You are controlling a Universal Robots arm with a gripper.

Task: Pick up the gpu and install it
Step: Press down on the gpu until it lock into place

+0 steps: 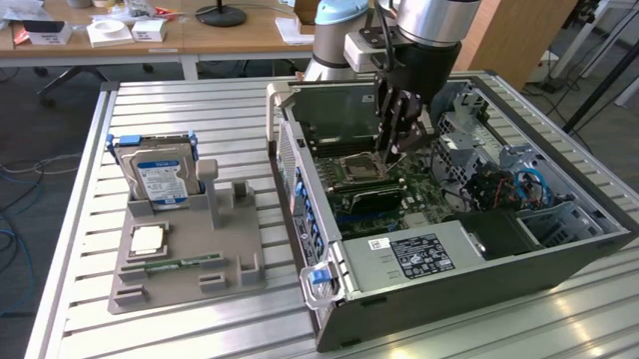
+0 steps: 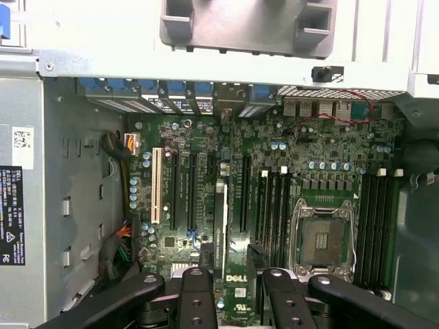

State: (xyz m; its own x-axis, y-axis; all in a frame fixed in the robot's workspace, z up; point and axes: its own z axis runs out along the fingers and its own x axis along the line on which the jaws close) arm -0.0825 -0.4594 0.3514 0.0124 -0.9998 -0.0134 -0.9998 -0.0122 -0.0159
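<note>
While the hand (image 1: 399,148) hangs inside the open computer case (image 1: 479,288) on the slatted metal worktop (image 1: 179,112), its fingers (image 2: 195,298) stand apart and grip nothing. The gpu (image 1: 375,198) sits down on the motherboard (image 2: 206,137), standing on its long edge in one of the expansion slots. From the wrist camera it shows as a thin edge-on strip (image 2: 220,219) running between the black slots, with its near end reaching in between the hand's (image 2: 236,277) spread fingertips. Whether a finger touches the card cannot be told. In the exterior view the hand is above the empty cpu socket (image 1: 361,168), with the card just beyond it toward the power supply (image 1: 420,254). At the exterior view's left a grey holder (image 1: 235,247) lies on the worktop, well apart from the hand. It carries an upright hard drive (image 1: 160,176), a processor chip (image 1: 148,239) lying flat and a green memory stick (image 1: 185,263).
</note>
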